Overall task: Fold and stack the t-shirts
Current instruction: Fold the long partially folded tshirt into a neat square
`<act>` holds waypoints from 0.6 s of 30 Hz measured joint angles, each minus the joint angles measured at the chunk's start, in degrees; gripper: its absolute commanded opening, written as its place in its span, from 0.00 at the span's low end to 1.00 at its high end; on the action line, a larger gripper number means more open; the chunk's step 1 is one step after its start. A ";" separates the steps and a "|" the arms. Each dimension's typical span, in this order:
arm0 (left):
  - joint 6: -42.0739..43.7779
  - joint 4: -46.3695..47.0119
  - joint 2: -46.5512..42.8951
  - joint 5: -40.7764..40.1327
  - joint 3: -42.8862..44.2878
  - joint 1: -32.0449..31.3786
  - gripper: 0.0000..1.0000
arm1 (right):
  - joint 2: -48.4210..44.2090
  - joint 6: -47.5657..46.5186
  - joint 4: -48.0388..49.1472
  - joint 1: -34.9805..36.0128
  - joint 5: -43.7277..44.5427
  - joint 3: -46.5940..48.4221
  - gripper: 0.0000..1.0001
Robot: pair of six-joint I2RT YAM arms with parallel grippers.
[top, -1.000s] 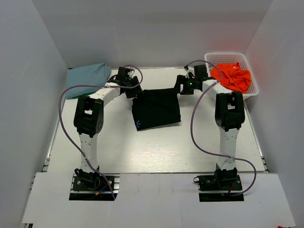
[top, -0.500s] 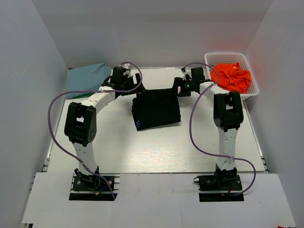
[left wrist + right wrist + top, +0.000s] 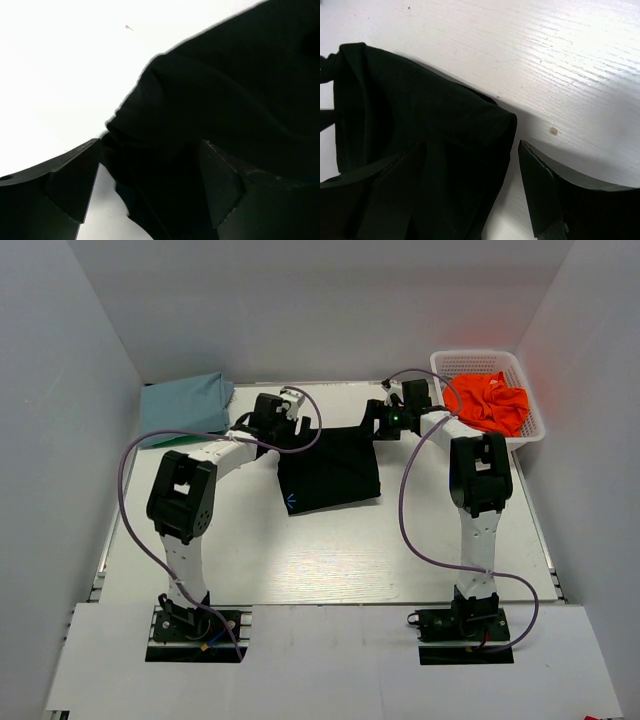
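I read left gripper (image 3: 150,145) spread apart around the black tee's (image 3: 330,470) far-left corner | right gripper (image 3: 471,147) spread apart at its far-right corner | tee lies folded mid-table (image 3: 300,560) | orange tee (image 3: 490,400) in basket (image 3: 532,432)

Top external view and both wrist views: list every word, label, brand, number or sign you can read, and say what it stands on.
No words, numbers or brand names can be read in any view.
Black t-shirt: a tiny blue mark near its near-left corner, too small to read.
Orange t-shirt, light blue t-shirt, white basket: no print visible.
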 measured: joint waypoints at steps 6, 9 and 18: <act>1.84 2.01 3.63 -1.75 2.97 0.20 0.65 | 0.11 0.11 -0.09 0.00 0.00 1.25 0.74; 2.05 2.47 4.92 -1.79 3.58 0.22 0.44 | 0.42 0.09 -0.17 -0.02 -0.02 2.08 0.64; 1.57 4.66 5.99 -1.66 4.15 0.20 0.00 | 1.73 -0.31 -0.26 0.00 -0.83 4.02 0.00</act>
